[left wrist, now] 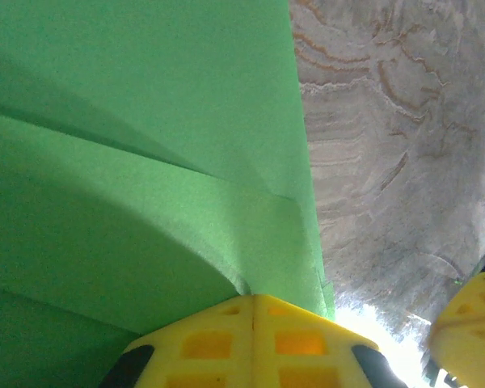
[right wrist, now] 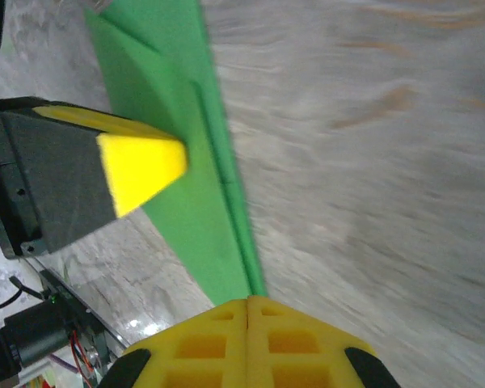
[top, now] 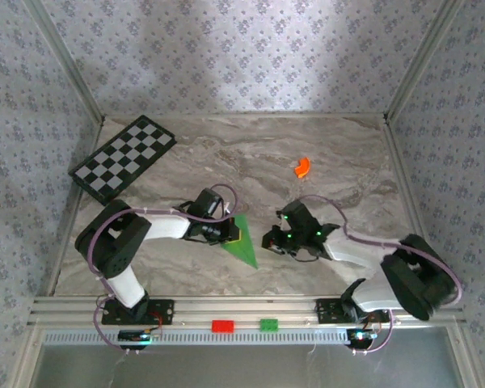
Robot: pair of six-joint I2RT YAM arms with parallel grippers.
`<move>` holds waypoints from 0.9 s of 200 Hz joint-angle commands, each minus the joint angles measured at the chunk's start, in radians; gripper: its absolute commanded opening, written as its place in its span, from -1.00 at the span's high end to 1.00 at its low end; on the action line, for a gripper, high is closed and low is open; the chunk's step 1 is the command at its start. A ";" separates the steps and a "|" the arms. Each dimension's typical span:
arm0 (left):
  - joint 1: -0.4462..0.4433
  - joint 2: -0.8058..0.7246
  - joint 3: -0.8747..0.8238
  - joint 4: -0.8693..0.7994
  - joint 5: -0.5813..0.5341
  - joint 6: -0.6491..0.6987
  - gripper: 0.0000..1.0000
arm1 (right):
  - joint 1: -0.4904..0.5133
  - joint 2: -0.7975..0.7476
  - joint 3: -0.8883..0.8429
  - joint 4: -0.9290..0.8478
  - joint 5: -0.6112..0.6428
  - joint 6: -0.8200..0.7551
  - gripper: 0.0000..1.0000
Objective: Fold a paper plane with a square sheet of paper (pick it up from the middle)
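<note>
You are working on a grey marbled table [top: 331, 141] boxed in by patterned walls [top: 242, 56].

Your left pincer [top: 218, 230] has its yellow jaws pressed together. It is not gripping anything. Its closed tip bears down on the wide end of the paper plane [top: 244, 242], most likely to pin the paper flat and keep the creases from springing open. In the left wrist view the green paper runs straight out ahead of that tip, with several fold lines across it and bare marble just to the right of its edge.

Your right pincer [top: 271, 240] is also closed on nothing. It sits just to the right of the plane, and from its own camera the narrow point of the paper ends right at its fingertips. You cannot tell whether it touches the point. A closed tip like this suits sliding along a fold to sharpen it, so judge it as waiting to press, not to pick.

The plane already reads as a long, narrow triangle lying between the two pincers.

Beyond and left of the left pincer, well apart, lies the checkered board [top: 123, 158]. Beyond the right pincer is an orange piece [top: 302, 167]. On the near rail sit a red block [top: 222, 326] and a green block [top: 268, 325].
</note>
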 commanded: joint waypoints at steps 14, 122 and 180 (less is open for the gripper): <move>-0.005 0.019 0.005 -0.093 -0.059 -0.006 1.00 | 0.059 0.178 0.137 0.059 -0.015 -0.020 1.00; -0.014 -0.091 0.071 -0.107 -0.030 -0.007 0.87 | 0.115 0.294 0.057 -0.048 0.081 -0.012 1.00; -0.044 -0.045 0.056 -0.088 -0.005 -0.061 0.96 | 0.099 0.286 0.052 -0.028 0.073 -0.014 1.00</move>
